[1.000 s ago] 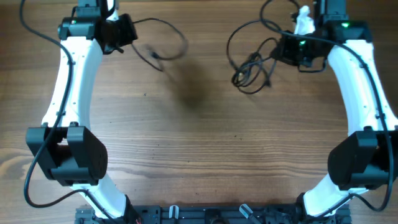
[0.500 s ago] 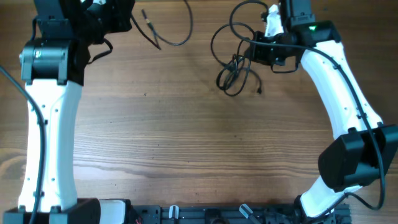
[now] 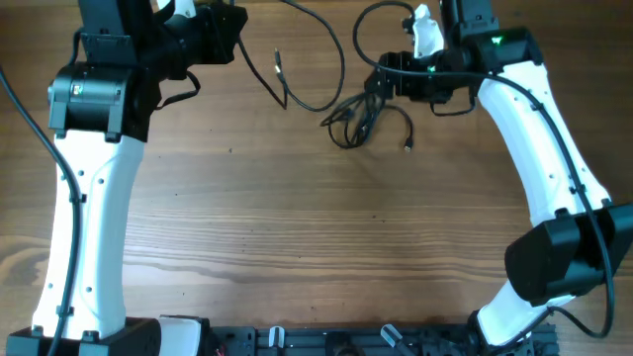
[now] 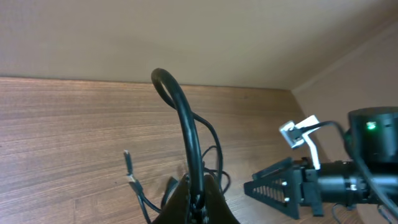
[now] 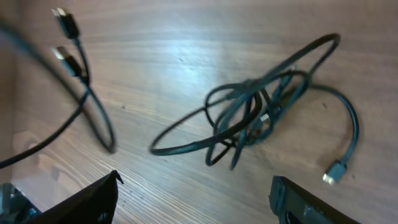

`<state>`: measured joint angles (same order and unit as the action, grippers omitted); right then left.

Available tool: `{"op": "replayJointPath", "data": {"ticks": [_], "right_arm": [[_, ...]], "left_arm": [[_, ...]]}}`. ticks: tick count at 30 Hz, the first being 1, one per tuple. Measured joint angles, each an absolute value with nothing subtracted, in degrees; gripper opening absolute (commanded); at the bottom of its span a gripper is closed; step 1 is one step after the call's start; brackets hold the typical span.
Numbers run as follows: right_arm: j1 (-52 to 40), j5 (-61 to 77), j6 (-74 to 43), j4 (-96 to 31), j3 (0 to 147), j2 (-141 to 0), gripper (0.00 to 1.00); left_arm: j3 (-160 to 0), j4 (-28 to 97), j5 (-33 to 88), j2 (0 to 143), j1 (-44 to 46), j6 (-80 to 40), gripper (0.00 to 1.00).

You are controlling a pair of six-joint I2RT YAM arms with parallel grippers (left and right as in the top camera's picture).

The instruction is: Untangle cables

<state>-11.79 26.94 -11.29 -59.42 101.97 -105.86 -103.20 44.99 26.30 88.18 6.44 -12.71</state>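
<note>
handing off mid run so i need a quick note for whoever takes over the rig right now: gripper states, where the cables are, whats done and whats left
Left gripper: shut on the single cable, far left of the table.
Right gripper: open, nothing between its jaws, right by the knotted bundle.
Knotted bundle: in the air, falling to the table at far centre, one plug end trailing out.
Done: the single cable looks clear of the bundle.
Left: lay the single cable down apart, then work the knotted bundle loose.
</note>
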Motion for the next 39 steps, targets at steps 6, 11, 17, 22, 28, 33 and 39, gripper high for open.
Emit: {"op": "replayJointPath", "data": {"ticks": [6, 11, 17, 22, 28, 33, 39], "right_arm": [[-10.6, 27.9, -9.8, -59.0, 106.4, -105.9, 0.8], [-10.0, 28.7, -7.0, -58.0, 111.2, -105.4, 0.8], [-10.1, 33.7, -0.7, -52.6, 112.0, -101.9, 0.82], [-10.1, 36.5, 3.1, -49.6, 112.1, -98.6, 0.83], [-10.1, 39.7, 5.1, -48.6, 112.6, -96.1, 0.82], [-10.2, 43.2, 7.5, -48.8, 112.6, -96.1, 0.79], [-11.6, 45.0, 9.4, -49.0, 112.6, -96.1, 0.61]], "left_arm": [[-103.2, 40.1, 22.5, 88.2, 5.7, -10.1, 0.04], [-103.2, 34.4, 26.5, 88.2, 2.9, -9.2, 0.04], [-103.2, 27.3, 44.3, 87.5, 2.6, -9.0, 0.04], [-103.2, 26.9, 57.1, 86.8, 3.5, -10.2, 0.04], [-103.2, 30.9, 62.5, 86.7, 6.6, -10.8, 0.04], [-103.2, 32.1, 63.8, 87.0, 9.8, -11.0, 0.04], [-103.2, 32.8, 64.1, 89.1, 14.3, -11.0, 0.04]]}}
